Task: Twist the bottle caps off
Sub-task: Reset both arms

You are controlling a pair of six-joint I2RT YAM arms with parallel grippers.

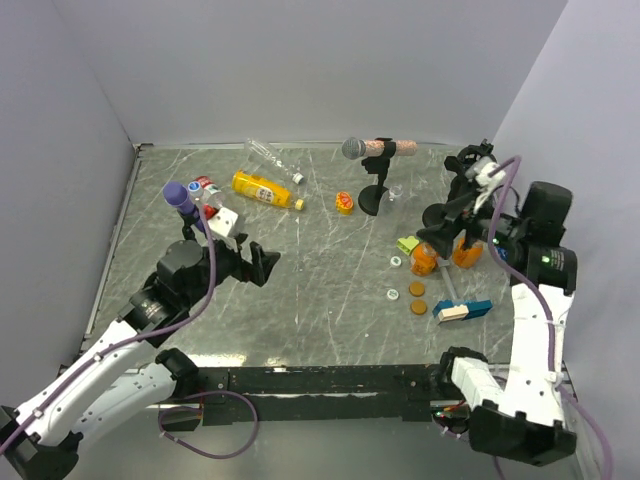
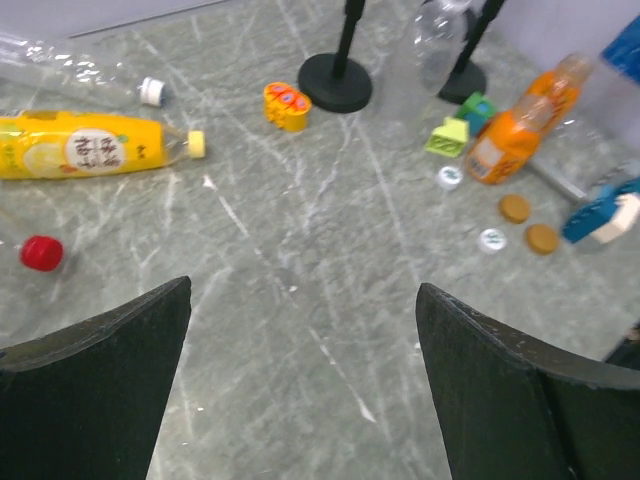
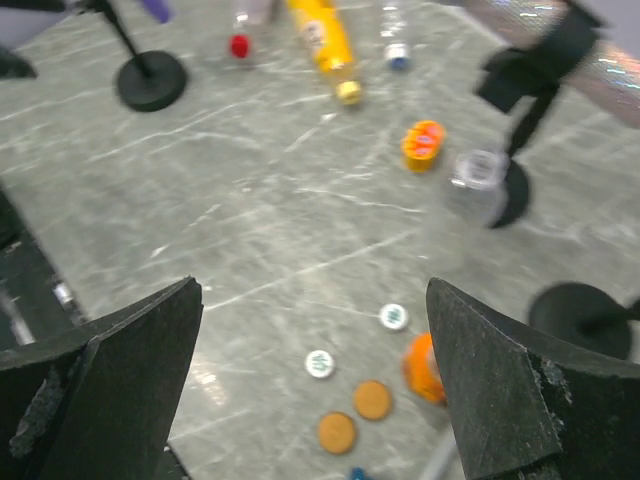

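Observation:
Both grippers hover open over the table, holding nothing. My left gripper point(image 1: 252, 255) point(image 2: 303, 292) is near the left side. A yellow bottle point(image 1: 262, 189) point(image 2: 80, 146) lies beyond it with its pale cap point(image 2: 197, 144) on. A clear bottle point(image 1: 268, 156) with a white cap point(image 2: 151, 91) lies behind that, and a red cap point(image 2: 41, 253) shows at the left. My right gripper point(image 1: 446, 192) point(image 3: 313, 290) hangs above two stubby orange bottles point(image 1: 426, 259). Two loose orange-brown caps point(image 1: 418, 297) point(image 3: 372, 399) and two small white round pieces point(image 3: 320, 363) lie beside them.
A grey-headed microphone point(image 1: 366, 148) stands on its black base point(image 1: 372, 203) at the back middle. A purple-headed microphone point(image 1: 179, 195) stands at the left. A yellow-green block point(image 1: 407, 244), a blue and white block point(image 1: 462, 312) and a small orange object point(image 1: 344, 203) also lie on the table.

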